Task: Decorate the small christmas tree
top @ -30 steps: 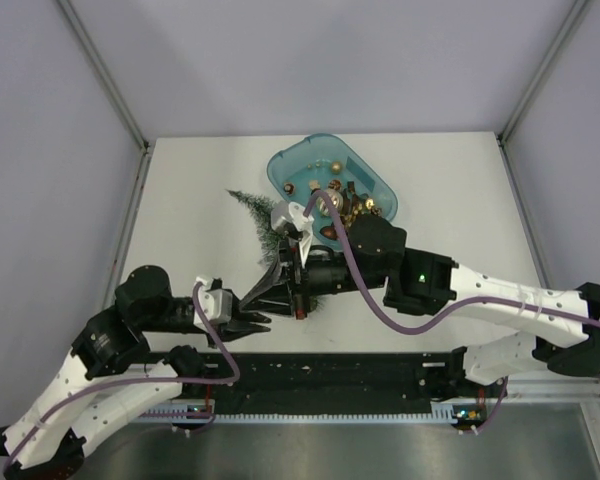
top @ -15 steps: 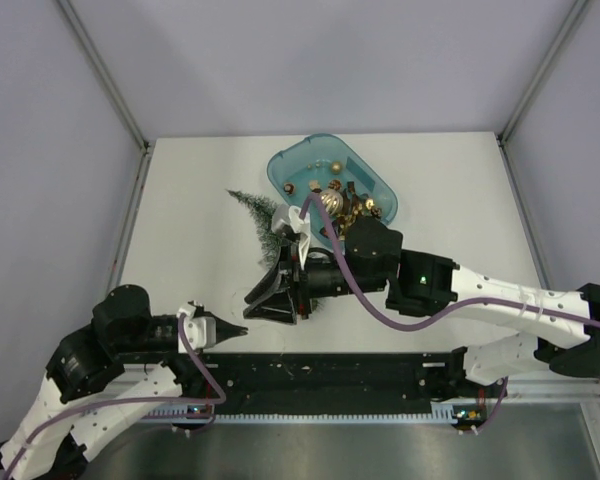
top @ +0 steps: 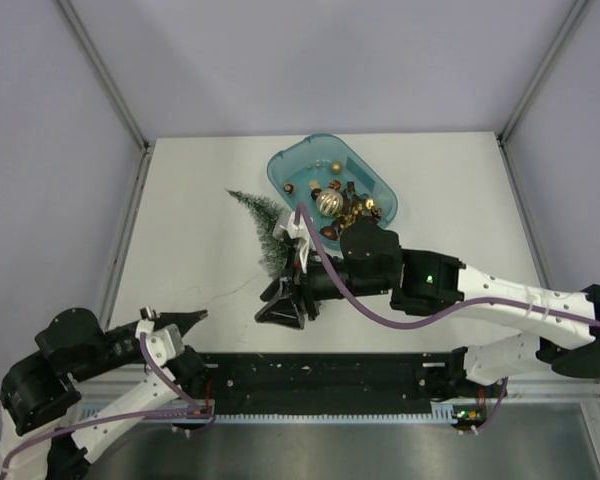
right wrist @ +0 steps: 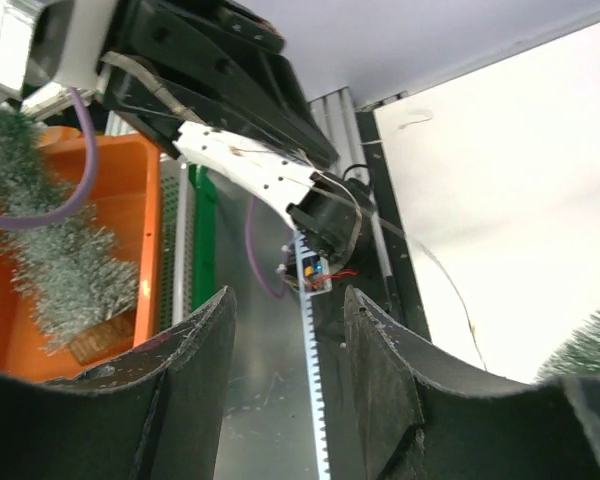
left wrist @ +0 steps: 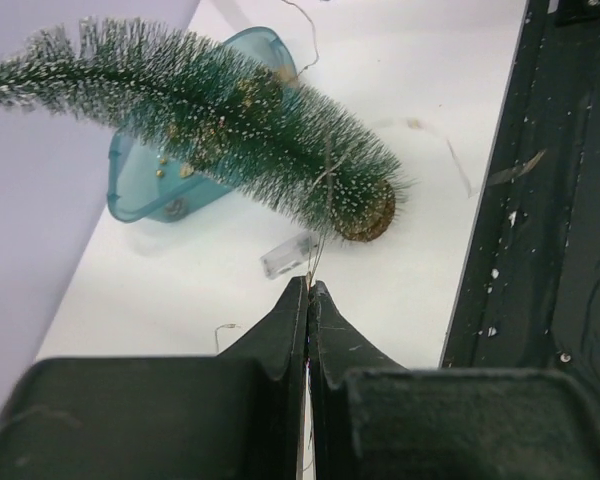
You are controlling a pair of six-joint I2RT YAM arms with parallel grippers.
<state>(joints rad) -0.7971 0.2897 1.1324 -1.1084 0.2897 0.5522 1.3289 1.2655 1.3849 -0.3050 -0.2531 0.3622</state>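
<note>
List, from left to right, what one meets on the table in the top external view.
left gripper, shut on the thin wire → thin wire → small christmas tree → teal tray. The right gripper overlaps the tree and is left out.

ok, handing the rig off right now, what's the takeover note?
Left end effector: shut, pinching a thin wire that runs to the small christmas tree.
Right end effector: open, empty, near the tree's base.
Tree stands on the table, beside the teal tray; ornaments are in the tray.
Done: wire seems to be on the tree.
Left: probably hang ornaments.
</note>
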